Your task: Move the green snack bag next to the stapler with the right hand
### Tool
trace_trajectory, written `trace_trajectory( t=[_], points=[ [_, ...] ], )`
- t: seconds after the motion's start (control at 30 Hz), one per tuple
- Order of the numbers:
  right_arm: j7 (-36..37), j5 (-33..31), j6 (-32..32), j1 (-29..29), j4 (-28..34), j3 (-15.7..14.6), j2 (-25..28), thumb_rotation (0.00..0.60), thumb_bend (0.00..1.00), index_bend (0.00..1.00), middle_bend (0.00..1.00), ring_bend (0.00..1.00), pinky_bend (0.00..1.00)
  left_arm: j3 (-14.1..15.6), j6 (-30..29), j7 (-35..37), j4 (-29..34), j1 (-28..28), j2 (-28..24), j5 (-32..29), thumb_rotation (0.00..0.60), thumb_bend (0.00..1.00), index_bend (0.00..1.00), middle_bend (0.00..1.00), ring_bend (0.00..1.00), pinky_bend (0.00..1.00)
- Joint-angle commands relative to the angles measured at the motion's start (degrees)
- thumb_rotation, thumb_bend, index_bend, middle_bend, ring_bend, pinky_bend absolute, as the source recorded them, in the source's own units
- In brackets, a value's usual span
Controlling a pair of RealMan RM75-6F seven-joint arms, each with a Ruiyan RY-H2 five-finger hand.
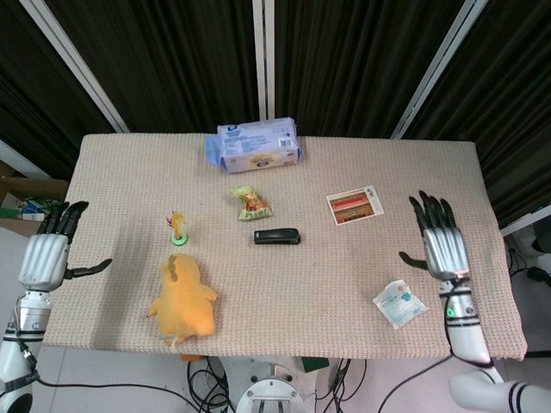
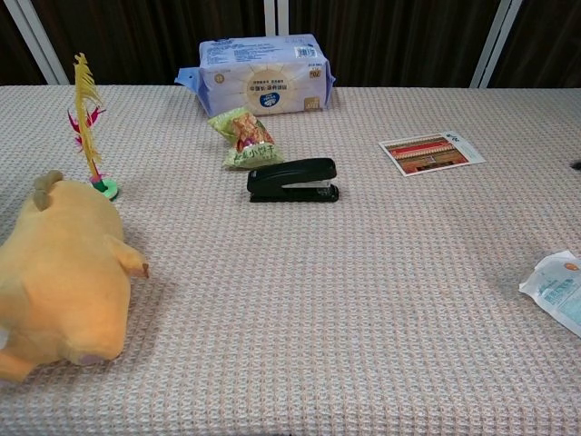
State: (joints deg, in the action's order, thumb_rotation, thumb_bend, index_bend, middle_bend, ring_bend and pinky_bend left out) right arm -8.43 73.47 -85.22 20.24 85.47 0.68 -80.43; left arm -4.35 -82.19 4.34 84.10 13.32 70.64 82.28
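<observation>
The green snack bag (image 1: pixel 250 201) (image 2: pixel 243 139) lies flat on the table just behind the black stapler (image 1: pixel 277 236) (image 2: pixel 293 180), near its left end. My right hand (image 1: pixel 436 240) is far away over the table's right side, fingers spread, holding nothing. My left hand (image 1: pixel 46 252) hangs off the table's left edge with its fingers extended and nothing in it. Neither hand shows in the chest view.
A blue-white tissue pack (image 1: pixel 254 144) lies at the back centre. A yellow plush toy (image 1: pixel 182 298) and a feathered toy on a green base (image 1: pixel 178 229) sit at the left. A printed card (image 1: pixel 354 205) and a white packet (image 1: pixel 399 304) lie at the right.
</observation>
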Motion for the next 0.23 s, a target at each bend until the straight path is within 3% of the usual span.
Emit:
trace_trajectory(
  t=[0.03,0.23],
  points=[
    [7.35,2.22,-5.3,-9.46,-0.3,-6.44,0.88,0.6,0.08,0.0,0.0,0.0,0.0,1.77,-1.66,-1.5,1.54,-1.89,-0.56,1.33,0.386,0.0,0.07,0.1,0.05,0.14],
    [7.86,4.01,-5.45,-11.54,-2.25,-5.35,-0.49,0.6,0.08,0.0,0.0,0.0,0.0,3.98,-5.63,-5.38,1.59,-5.06,-0.33,3.95,0.337,0.0,0.08,0.1,0.05,0.14]
  ],
)
